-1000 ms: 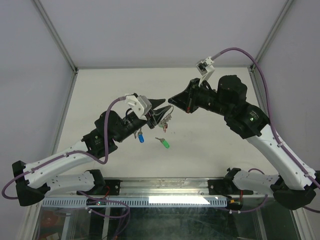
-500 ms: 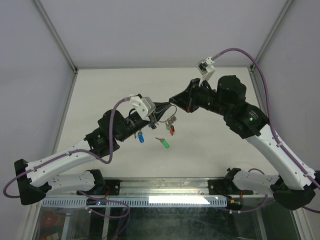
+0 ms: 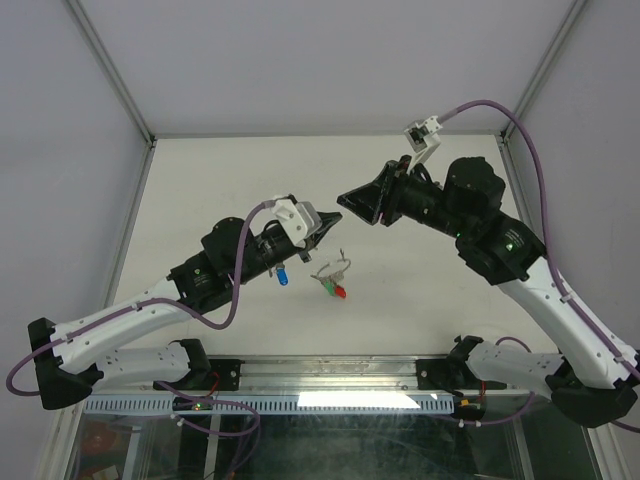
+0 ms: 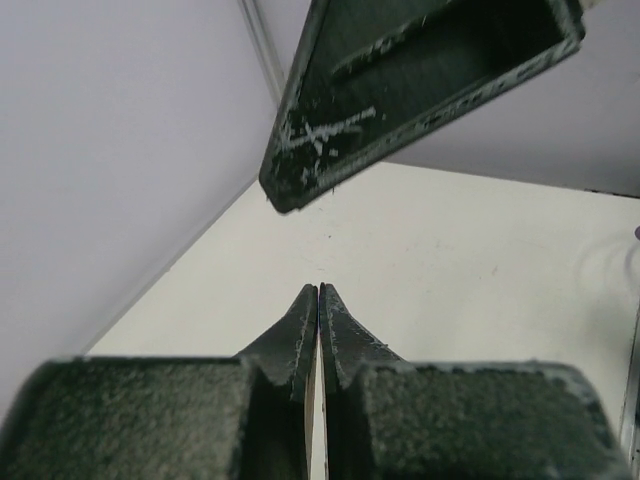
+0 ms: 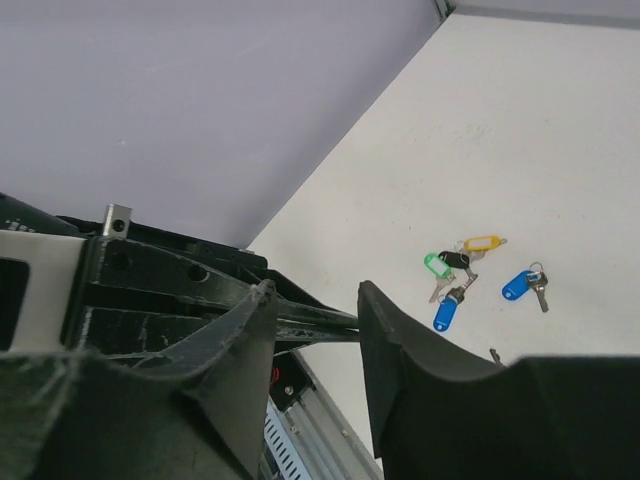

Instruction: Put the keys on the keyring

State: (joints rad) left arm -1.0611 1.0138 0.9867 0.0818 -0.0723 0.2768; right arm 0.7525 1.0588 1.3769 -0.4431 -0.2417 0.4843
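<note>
Table point(image 3: 430, 300) has it all right now. Keyring point(image 3: 336, 268) lies mid-table toward the near side, w/ a red key point(image 3: 341, 292) and a green key point(image 3: 329, 287) bunched at it. It's free of both grippers as far as the top view shows. Blue key point(image 3: 283, 277) sits apart to its left, by the left arm point(image 3: 150, 305) at the wrist. Right wrist view shows more keys point(image 5: 470, 272) clustered on the table w/ green, yellow, black and blue tabs, well apart from the fingers. Can't tell how that group maps onto the top view.

Step in hand, my read: pick the ring up. Best done by pinching the wire itself, not the keys, so the ring hangs free and its split can be offered to the other gripper. Come straight down w/ jaws straddling the wire. It's thin and flat on the table, so it prob. skates if nudged sideways. Hold the other arm clear, since the tips are v. close.

Pose: left arm reaches diagonally to centre, w/ the left gripper point(image 3: 330, 226) above the ring. Its fingers point(image 4: 305, 310) are pressed together, nothing btwn them. Right arm point(image 3: 530, 280) arches in from the right. The right gripper point(image 3: 345, 197) points at the left one, jaws apart and empty, near but not touching.
</note>
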